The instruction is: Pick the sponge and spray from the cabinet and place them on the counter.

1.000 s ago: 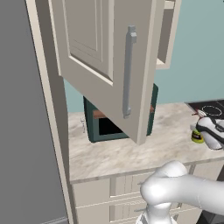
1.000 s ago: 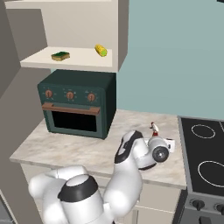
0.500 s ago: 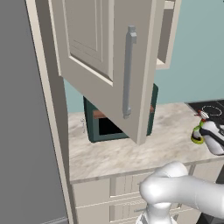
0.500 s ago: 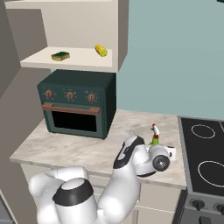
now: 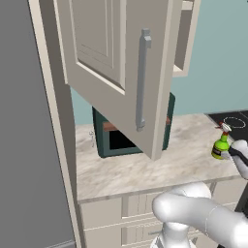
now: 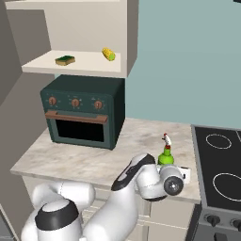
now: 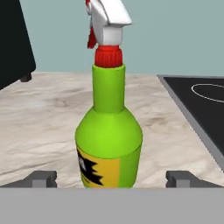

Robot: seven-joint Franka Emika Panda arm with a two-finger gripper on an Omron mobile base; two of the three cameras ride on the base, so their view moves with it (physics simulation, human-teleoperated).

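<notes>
The spray (image 7: 109, 131) stands upright on the table (image 6: 84, 160), near the black cooktop (image 6: 221, 174). The gripper (image 7: 109, 179) is spread wide around its base, not touching. The sponge (image 6: 65, 60) lies on the cabinet (image 6: 94, 66) shelf beside a corn cob (image 6: 108, 54), above the oven (image 6: 82, 113).

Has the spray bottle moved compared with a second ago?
No. In the right base view the spray is in about the same spot on the counter, beside the cooktop.

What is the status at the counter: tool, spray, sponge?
Tool open, fingertips either side of the spray. Spray upright on the counter, beside the cooktop. Sponge on the cabinet shelf, next to a yellow item.
</notes>
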